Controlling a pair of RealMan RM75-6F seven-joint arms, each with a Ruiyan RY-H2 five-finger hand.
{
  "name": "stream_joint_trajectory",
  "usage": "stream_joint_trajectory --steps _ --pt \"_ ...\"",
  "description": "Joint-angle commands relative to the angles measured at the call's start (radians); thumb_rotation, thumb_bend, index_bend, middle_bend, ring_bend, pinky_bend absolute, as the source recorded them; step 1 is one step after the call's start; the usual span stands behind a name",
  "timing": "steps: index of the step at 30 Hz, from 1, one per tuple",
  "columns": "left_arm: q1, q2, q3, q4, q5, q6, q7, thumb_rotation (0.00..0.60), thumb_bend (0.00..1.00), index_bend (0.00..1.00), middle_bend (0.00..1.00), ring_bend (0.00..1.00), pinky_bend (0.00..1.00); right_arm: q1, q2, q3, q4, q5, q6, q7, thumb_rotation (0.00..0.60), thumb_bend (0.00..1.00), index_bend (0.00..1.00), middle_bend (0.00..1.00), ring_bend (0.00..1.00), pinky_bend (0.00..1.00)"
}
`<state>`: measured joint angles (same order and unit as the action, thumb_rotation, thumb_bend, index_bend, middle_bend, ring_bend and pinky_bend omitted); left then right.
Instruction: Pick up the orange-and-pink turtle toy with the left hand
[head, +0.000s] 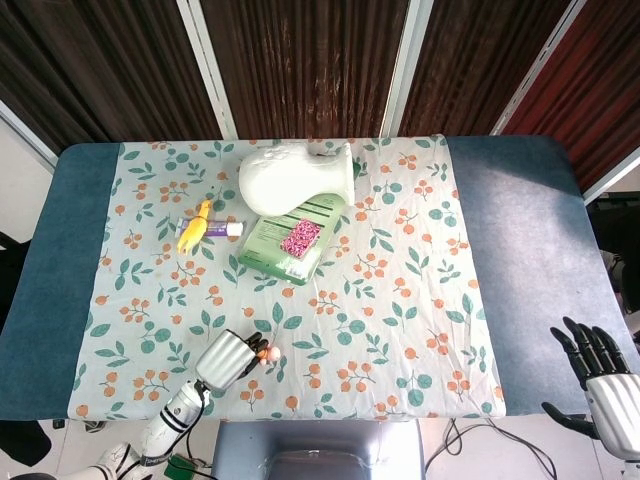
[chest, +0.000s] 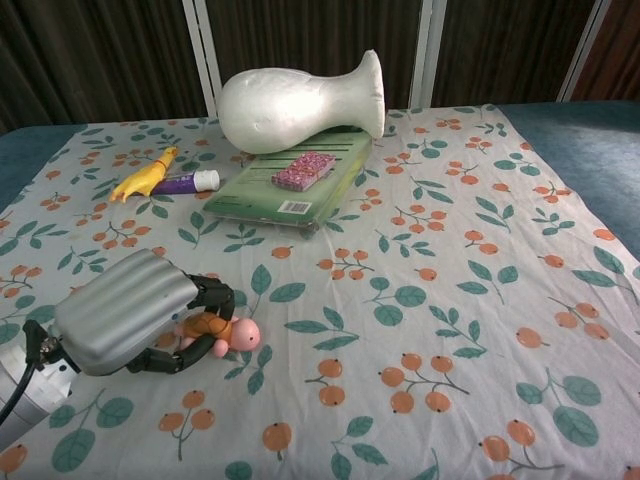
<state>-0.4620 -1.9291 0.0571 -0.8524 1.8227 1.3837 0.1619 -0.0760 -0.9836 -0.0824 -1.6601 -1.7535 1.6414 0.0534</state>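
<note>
The orange-and-pink turtle toy (chest: 225, 333) is small, with an orange shell and a pink head that pokes out to the right. My left hand (chest: 135, 320) grips it, fingers curled around its shell, close above the cloth near the front left. In the head view the same left hand (head: 226, 359) shows at the table's front edge with the turtle toy (head: 267, 352) at its fingertips. My right hand (head: 600, 375) hangs off the table at the far right, fingers spread and holding nothing.
A white foam head (chest: 295, 98) lies on its side at the back, over a green book (chest: 290, 184) with a pink block (chest: 303, 169) on it. A yellow rubber chicken (chest: 146, 174) and a purple-and-white tube (chest: 188, 181) lie at the back left. The floral tablecloth (chest: 450, 300) covers the table.
</note>
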Motion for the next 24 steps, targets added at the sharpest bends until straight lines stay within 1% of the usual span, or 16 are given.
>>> stream_joint_trajectory --steps 1,3,7,10,13,14,15,16,17,18,20,24 --pt "-0.003 0.019 0.008 -0.034 -0.014 -0.021 0.010 0.600 0.38 0.20 0.33 1.00 1.00 0.000 0.000 0.000 0.000 0.000 0.000 -0.001 0.600 0.13 0.00 0.00 0.00 0.00" --pt "-0.004 0.032 0.012 -0.059 -0.021 -0.034 0.022 0.600 0.37 0.19 0.31 1.00 1.00 0.000 0.000 0.000 0.000 -0.001 0.001 -0.001 0.600 0.13 0.00 0.00 0.00 0.00" --pt "-0.006 0.044 0.014 -0.088 -0.025 -0.036 0.040 0.600 0.37 0.19 0.31 1.00 1.00 0.001 0.000 0.000 -0.001 -0.002 -0.001 -0.002 0.600 0.13 0.00 0.00 0.00 0.00" --pt "-0.007 0.046 0.017 -0.091 -0.031 -0.042 0.046 0.600 0.37 0.25 0.36 1.00 1.00 0.001 -0.001 0.000 0.000 -0.001 -0.003 -0.002 0.600 0.13 0.00 0.00 0.00 0.00" --pt "-0.009 0.039 0.013 -0.079 -0.034 -0.035 0.050 0.600 0.37 0.36 0.44 1.00 1.00 0.002 -0.001 0.001 -0.001 0.000 -0.005 -0.002 0.600 0.13 0.00 0.00 0.00 0.00" --pt "-0.009 0.031 0.009 -0.066 -0.031 -0.020 0.049 0.600 0.37 0.42 0.50 1.00 1.00 0.002 0.000 0.001 -0.001 0.002 -0.005 -0.002 0.600 0.13 0.00 0.00 0.00 0.00" --pt "-0.006 0.022 0.007 -0.053 -0.027 -0.003 0.051 0.600 0.37 0.55 0.61 1.00 1.00 0.002 -0.001 0.002 -0.002 0.002 -0.005 -0.002 0.600 0.13 0.00 0.00 0.00 0.00" --pt "-0.005 0.012 0.003 -0.035 -0.024 0.014 0.054 0.600 0.38 0.61 0.67 1.00 1.00 0.002 -0.001 0.002 -0.002 0.003 -0.005 -0.003 0.600 0.13 0.00 0.00 0.00 0.00" --pt "-0.003 -0.004 -0.002 -0.009 -0.022 0.034 0.057 0.600 0.41 0.71 0.77 1.00 1.00 0.002 -0.001 0.002 -0.002 0.003 -0.005 -0.003 0.600 0.13 0.00 0.00 0.00 0.00" --pt "-0.001 -0.015 -0.006 0.011 -0.022 0.045 0.058 0.600 0.43 0.77 0.83 1.00 1.00 0.002 -0.001 0.002 -0.002 0.004 -0.006 -0.003 0.600 0.13 0.00 0.00 0.00 0.00" --pt "0.000 -0.035 -0.006 0.048 -0.022 0.060 0.056 0.600 0.46 0.81 0.87 1.00 1.00 0.003 -0.001 0.002 -0.002 0.004 -0.007 -0.004 0.600 0.13 0.00 0.00 0.00 0.00" --pt "0.000 -0.049 0.000 0.082 -0.020 0.072 0.036 0.600 0.47 0.83 0.90 1.00 1.00 0.003 -0.001 0.002 -0.003 0.004 -0.008 -0.006 0.600 0.13 0.00 0.00 0.00 0.00"
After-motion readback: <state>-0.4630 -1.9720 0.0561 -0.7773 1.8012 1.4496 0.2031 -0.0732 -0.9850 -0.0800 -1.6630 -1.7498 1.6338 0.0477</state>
